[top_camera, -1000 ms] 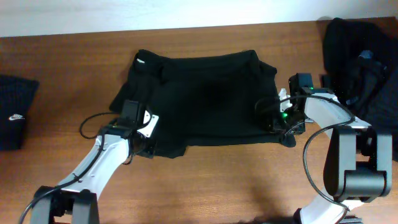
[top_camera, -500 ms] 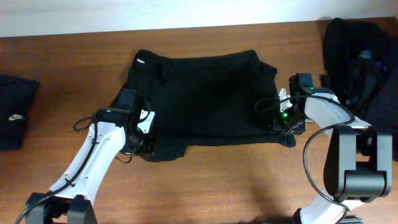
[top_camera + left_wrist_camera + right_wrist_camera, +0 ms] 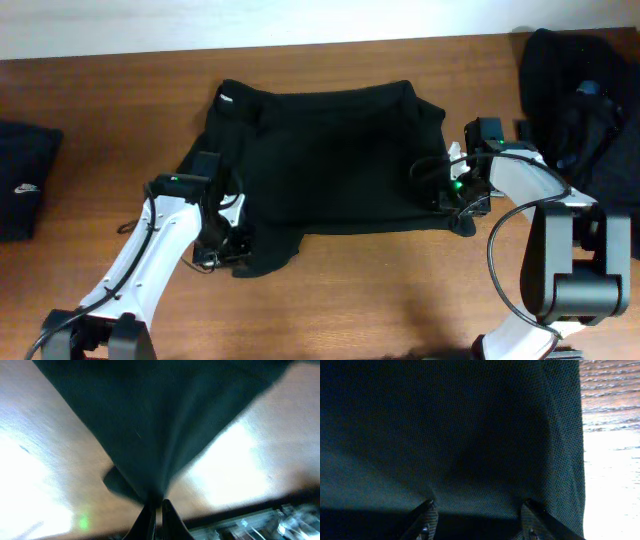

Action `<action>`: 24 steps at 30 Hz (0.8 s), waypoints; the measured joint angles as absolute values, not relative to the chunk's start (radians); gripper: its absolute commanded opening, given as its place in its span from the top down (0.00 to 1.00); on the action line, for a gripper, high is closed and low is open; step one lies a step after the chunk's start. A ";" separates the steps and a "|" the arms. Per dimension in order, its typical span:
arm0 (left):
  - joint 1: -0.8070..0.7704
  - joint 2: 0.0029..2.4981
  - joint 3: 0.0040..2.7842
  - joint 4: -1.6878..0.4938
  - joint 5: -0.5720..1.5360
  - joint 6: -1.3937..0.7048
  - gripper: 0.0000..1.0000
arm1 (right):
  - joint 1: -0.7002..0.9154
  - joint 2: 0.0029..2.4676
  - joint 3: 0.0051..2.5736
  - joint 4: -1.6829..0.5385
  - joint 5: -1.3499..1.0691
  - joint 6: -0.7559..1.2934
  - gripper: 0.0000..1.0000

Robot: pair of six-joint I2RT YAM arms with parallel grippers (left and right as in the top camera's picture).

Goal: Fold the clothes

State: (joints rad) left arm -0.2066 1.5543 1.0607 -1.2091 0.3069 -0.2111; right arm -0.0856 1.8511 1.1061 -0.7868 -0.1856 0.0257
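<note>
Overhead: black shirt [image 3: 330,160] spread mid-table [image 3: 380,290]. Left arm angles in from bottom-left, left gripper [image 3: 228,255] at the bunched lower-left corner. Right arm bent, right gripper [image 3: 447,192] at the right hem.
Left wrist: fingers [image 3: 146,519] pinched closed on tented fabric.
Right wrist: fingers [image 3: 426,519] about half spread over flat cloth, no pinch visible.

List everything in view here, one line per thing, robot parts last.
table: one, brown wood, under everything.
spread garment: one, black, centre, small white tag at its far left corner, near left corner bunched up.
heaped clothes: one pile, black, far right edge.
folded garment: one, black with small white logo, left edge, partly out of frame.
left arm: one, white and black, near left.
right arm: one, white and black, near right.
left gripper: one, shut on the spread garment's bunched corner.
right gripper: one, open, over the spread garment's right edge.
</note>
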 measured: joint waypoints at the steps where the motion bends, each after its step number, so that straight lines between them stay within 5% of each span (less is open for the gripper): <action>1: -0.207 1.554 1.061 -1.220 0.323 -0.214 0.93 | -0.086 1.851 1.106 -0.787 -0.186 0.026 0.41; 11: -0.207 1.554 1.061 -1.255 0.331 -0.237 0.92 | -0.086 1.851 1.106 -0.787 -0.186 0.025 0.40; 15: -0.208 1.554 1.059 -1.257 0.239 -0.258 0.48 | -0.086 1.851 1.106 -0.787 -0.186 0.026 0.37; 16: -0.208 1.554 1.055 -1.252 0.224 -0.264 0.26 | -0.086 1.851 1.106 -0.787 -0.187 0.027 0.37; 18: -0.210 1.554 1.031 -1.228 0.189 -0.274 0.02 | -0.086 1.850 1.106 -0.788 -0.192 0.027 0.37; 21: -0.211 1.554 0.972 -1.169 0.161 -0.278 0.02 | -0.086 1.850 1.106 -0.788 -0.194 0.025 0.37; 22: -0.211 1.554 0.946 -1.145 0.159 -0.280 0.09 | -0.086 1.850 1.106 -0.788 -0.194 0.027 0.37; 24: -0.211 1.554 0.899 -1.099 0.163 -0.284 0.49 | -0.086 1.850 1.106 -0.788 -0.193 0.027 0.36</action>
